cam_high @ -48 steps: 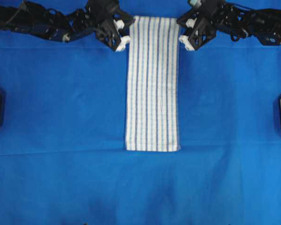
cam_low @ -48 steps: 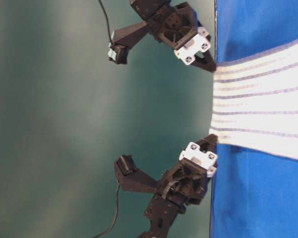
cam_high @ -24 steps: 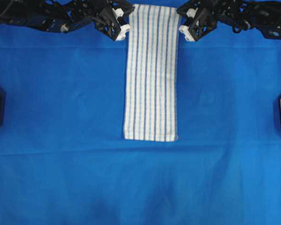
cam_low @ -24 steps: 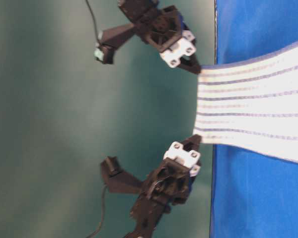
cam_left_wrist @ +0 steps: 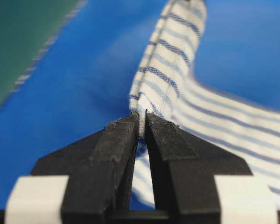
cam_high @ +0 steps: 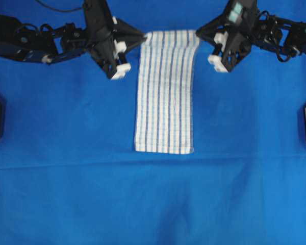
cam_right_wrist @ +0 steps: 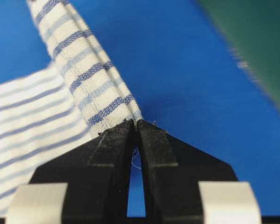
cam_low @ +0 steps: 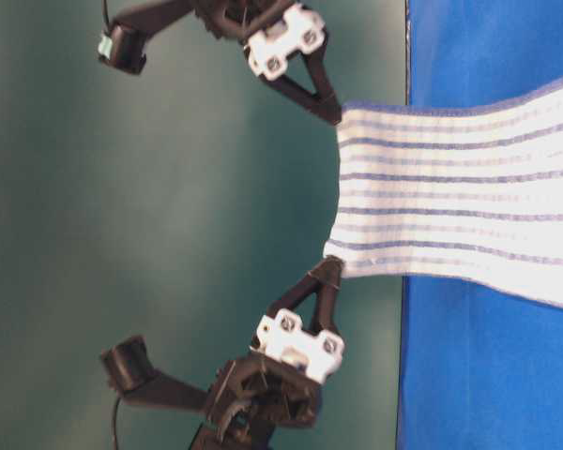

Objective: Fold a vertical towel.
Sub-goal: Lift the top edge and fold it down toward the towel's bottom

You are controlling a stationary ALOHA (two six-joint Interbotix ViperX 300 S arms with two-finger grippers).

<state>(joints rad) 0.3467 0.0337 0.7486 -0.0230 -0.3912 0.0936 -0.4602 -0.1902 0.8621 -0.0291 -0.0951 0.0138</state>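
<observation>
The towel (cam_high: pixel 164 97) lies lengthwise on the middle of the tablecloth (cam_high: pixel 66 153), its far end lifted off the cloth at both corners while its near end rests flat, well short of the near edge. The left gripper (cam_left_wrist: pixel 141 125) has its jaws pressed together on one far corner; the right gripper (cam_right_wrist: pixel 134 125) pinches the other the same way. At table level, the raised end hangs taut between the two grips, bowed slightly in the middle.

The step in hand looks like the fold itself: far end picked up, not yet carried over. The next move likely calls for both arms to travel together toward the near end, level and evenly spaced, so the far hem lands square on the near hem.

Open tablecloth surrounds the towel on both sides and beyond its near end.
</observation>
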